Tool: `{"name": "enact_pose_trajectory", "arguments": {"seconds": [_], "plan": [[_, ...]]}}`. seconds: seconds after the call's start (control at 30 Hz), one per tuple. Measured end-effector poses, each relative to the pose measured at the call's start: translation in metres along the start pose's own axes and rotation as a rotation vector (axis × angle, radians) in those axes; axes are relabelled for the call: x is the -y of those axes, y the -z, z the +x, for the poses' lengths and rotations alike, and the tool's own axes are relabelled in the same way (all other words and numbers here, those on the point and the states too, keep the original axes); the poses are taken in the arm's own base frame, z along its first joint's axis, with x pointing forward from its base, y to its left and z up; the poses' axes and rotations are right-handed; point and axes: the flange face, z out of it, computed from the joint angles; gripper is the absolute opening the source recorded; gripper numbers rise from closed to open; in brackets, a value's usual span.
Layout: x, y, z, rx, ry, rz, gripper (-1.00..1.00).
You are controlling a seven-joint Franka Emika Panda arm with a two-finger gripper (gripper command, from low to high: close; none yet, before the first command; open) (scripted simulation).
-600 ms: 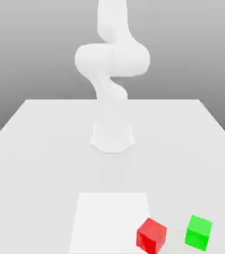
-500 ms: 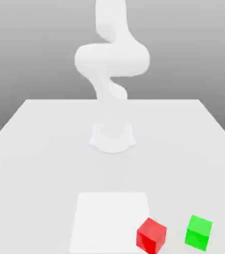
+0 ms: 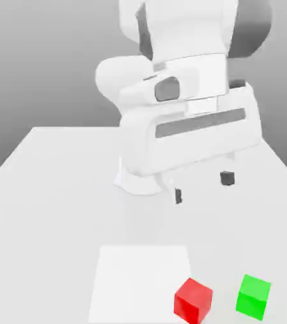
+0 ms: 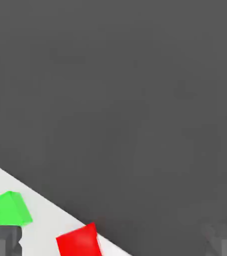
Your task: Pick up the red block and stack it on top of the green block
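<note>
1. The table is a plain, pale surface, with a whiter square patch near the exterior view's bottom edge. Behind it the backdrop is plain grey, darker lower down. In the hand view a dark grey area meets the pale surface along a straight slanting line.
2. The red block sits upright near the exterior view's bottom edge, overlapping the patch's right corner area as seen there. The green block stands apart from it, toward the exterior view's right, flat on the table.
3. The red block is turned askew to the patch, with an upright edge toward the exterior camera and two side faces visible. The green block is turned differently, one side face broad and the other narrow. Both are cubes, so neither has a long axis.
4. The gripper hangs above the table, well apart from both blocks; its fingers are spread wide, with nothing between them.
5. The hand covers part of the arm's base, and the arm's upper part is cut off. The hand view crops both blocks. Whether the red block touches the patch, I cannot tell.
</note>
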Motion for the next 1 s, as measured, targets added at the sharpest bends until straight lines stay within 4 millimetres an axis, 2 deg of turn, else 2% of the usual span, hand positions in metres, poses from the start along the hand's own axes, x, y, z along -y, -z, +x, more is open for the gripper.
{"name": "enact_pose_trajectory", "arguments": {"seconds": [0.07,0.23,0.4,0.43,0.63,0.67,0.83,1.0], "plan": [[0.003,-0.037,-0.010,0.050,0.065,-0.026,0.00],[-0.007,-0.120,-0.040,0.168,0.210,-0.105,0.00],[-0.016,-0.187,-0.056,0.191,0.242,-0.121,0.00],[-0.018,-0.195,-0.058,0.192,0.242,-0.121,-1.00],[-0.018,-0.200,-0.059,0.194,0.242,-0.121,-1.00],[-0.018,-0.195,-0.058,0.194,0.243,-0.122,-1.00],[-0.006,-0.141,-0.050,0.195,0.260,-0.119,-1.00],[0.065,-0.121,-0.065,0.216,0.604,-0.084,-1.00]]}}
